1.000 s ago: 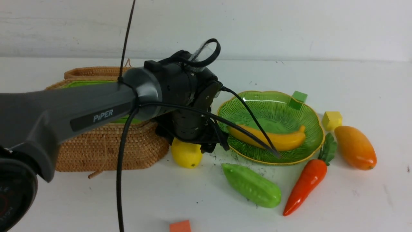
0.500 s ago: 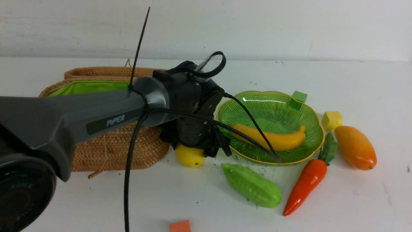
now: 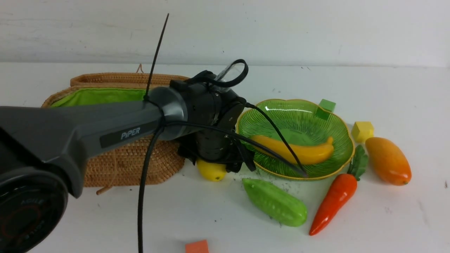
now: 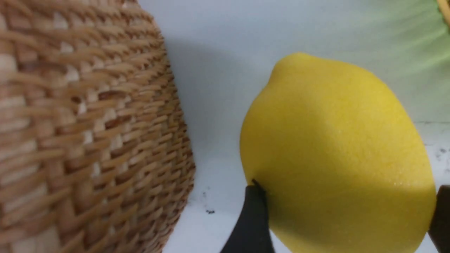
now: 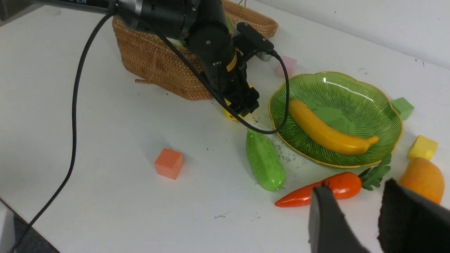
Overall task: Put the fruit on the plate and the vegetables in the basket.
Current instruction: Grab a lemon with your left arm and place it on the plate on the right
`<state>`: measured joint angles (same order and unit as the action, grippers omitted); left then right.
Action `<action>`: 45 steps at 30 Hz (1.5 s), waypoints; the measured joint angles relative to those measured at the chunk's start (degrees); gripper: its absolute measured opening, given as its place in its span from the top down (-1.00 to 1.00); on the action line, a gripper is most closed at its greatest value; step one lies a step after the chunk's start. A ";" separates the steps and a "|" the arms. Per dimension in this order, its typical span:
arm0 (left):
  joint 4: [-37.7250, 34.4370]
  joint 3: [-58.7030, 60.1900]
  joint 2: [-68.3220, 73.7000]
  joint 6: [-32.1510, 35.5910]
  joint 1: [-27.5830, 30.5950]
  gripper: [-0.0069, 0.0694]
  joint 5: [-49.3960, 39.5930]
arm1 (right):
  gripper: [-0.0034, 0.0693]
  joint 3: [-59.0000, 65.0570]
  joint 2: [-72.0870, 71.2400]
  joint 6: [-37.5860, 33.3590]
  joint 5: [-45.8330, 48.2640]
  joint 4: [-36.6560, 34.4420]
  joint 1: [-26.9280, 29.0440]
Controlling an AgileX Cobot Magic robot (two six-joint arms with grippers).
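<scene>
Where legible, "PiPER" on left arm point(image 3: 70, 123)

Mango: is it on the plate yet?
No, the mango lies on the table beside the plate, which holds only the banana.

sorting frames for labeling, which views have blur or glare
Left wrist view: basket smeared soft, lemon sharper, partly in shadow. Front view: white glare streak on the plate, the left arm looming large up close. Right wrist view: crisp, only the right claw soft.
</scene>
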<state>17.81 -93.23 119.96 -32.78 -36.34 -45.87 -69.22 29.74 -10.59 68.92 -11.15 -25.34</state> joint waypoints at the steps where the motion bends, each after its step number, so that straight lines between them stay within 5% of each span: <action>1: -0.06 -0.07 0.15 0.00 0.00 -0.74 0.02 | 0.26 0.00 0.00 0.00 0.00 0.00 0.00; 27: -2.25 -0.86 1.40 0.00 0.00 -0.69 2.97 | 0.26 0.00 0.00 -1.01 0.47 -0.04 0.00; 41: -4.83 -1.15 1.13 -0.23 -0.05 -0.61 -2.84 | 0.26 0.00 0.00 -1.01 0.59 -0.24 0.00; 43: -5.75 -1.10 0.73 -0.17 -0.05 -0.56 -4.53 | 0.26 0.00 0.00 -1.06 0.59 -0.24 0.00; 45: -6.55 -0.69 0.67 -0.12 -0.05 -0.21 -6.84 | 0.26 0.00 0.00 -1.06 0.59 -0.28 0.00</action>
<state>11.26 -93.92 120.64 -32.90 -36.39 -52.71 -69.22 29.74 -11.65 69.51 -11.43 -25.34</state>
